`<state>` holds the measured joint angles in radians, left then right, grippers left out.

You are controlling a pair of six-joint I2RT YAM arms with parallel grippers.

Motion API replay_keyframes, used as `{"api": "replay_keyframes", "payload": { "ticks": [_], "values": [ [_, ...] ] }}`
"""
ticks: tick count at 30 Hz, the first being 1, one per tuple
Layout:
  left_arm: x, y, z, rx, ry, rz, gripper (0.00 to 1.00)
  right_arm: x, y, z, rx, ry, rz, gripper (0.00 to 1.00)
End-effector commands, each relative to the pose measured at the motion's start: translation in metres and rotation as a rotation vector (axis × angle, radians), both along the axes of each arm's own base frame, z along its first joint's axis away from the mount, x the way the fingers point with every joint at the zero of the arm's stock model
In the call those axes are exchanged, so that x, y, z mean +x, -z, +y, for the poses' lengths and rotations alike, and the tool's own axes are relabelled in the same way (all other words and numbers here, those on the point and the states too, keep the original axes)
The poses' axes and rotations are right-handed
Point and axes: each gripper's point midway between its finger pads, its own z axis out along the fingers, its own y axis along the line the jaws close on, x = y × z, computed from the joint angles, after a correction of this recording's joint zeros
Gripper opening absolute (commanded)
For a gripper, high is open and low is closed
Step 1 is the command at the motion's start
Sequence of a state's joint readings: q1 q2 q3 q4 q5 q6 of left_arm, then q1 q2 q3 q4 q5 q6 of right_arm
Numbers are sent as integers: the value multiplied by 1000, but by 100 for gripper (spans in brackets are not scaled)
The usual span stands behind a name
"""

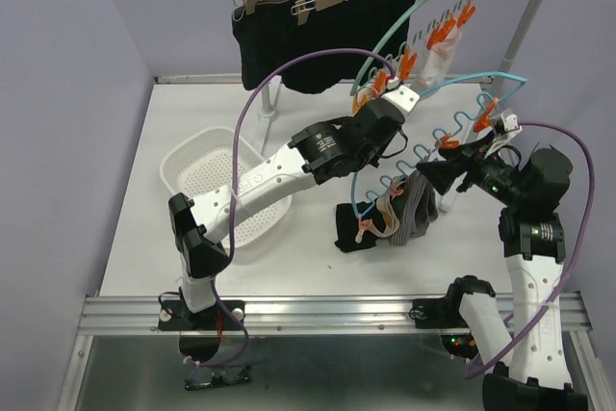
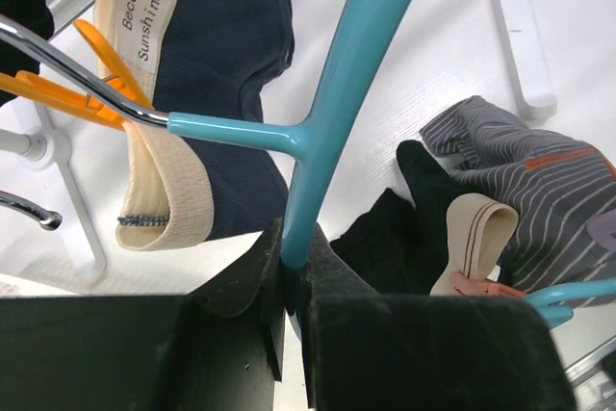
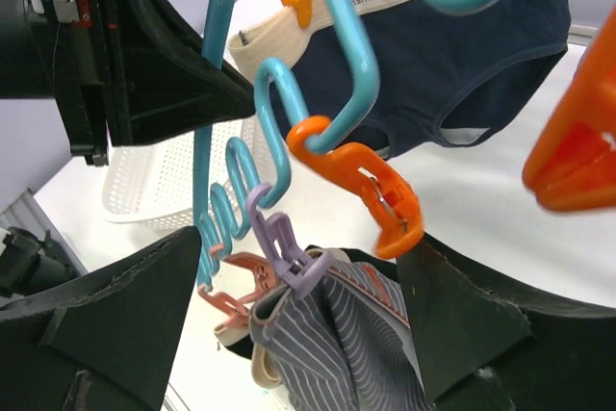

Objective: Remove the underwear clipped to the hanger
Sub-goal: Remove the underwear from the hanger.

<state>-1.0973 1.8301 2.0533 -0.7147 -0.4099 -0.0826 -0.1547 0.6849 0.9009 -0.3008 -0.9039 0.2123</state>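
A teal clip hanger [image 1: 435, 84] hangs tilted over the table. My left gripper [image 1: 397, 101] is shut on its teal bar [image 2: 289, 259]. Navy underwear [image 2: 223, 55] with a beige waistband hangs from orange clips beside that bar. Grey-striped underwear [image 3: 358, 334] hangs from a purple clip [image 3: 289, 249] at the hanger's low end. It sits between the fingers of my open right gripper [image 3: 303, 329], not pinched. In the top view my right gripper [image 1: 435, 172] is just above the striped piece [image 1: 416, 207]. A black piece [image 1: 354, 230] hangs from pink clips. Two black shorts [image 1: 298, 40] and a white-pink piece [image 1: 438, 60] hang on the rail.
A white mesh basket [image 1: 181, 163] stands at the left under my left arm. The rack's white post [image 1: 520, 31] and foot stand at the back right. An empty orange clip [image 3: 371, 185] dangles just above my right fingers.
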Motion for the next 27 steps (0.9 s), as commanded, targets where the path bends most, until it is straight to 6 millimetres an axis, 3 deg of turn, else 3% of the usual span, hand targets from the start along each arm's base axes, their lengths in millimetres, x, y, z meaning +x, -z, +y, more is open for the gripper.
{"api": "replay_keyframes", "payload": {
  "ticks": [1, 3, 11, 16, 23, 27],
  "values": [
    [3, -47, 18, -94, -56, -83, 0, -6, -12, -2, -56, 13, -67, 87],
    [4, -47, 20, -89, -63, -81, 0, -8, -16, -2, -66, 13, -73, 87],
    [2, -56, 19, -111, -58, -76, 0, -9, 3, -3, -88, 6, 4, 79],
    [1, -58, 8, -129, -46, -51, 0, 9, 12, -10, -90, 30, 70, 67],
    [1, -58, -1, -150, -43, -32, 0, 9, 0, -8, -91, 21, 46, 68],
    [2, -54, -2, -144, -48, -24, 0, 3, -11, -5, -82, 11, 23, 73]
  ]
}}
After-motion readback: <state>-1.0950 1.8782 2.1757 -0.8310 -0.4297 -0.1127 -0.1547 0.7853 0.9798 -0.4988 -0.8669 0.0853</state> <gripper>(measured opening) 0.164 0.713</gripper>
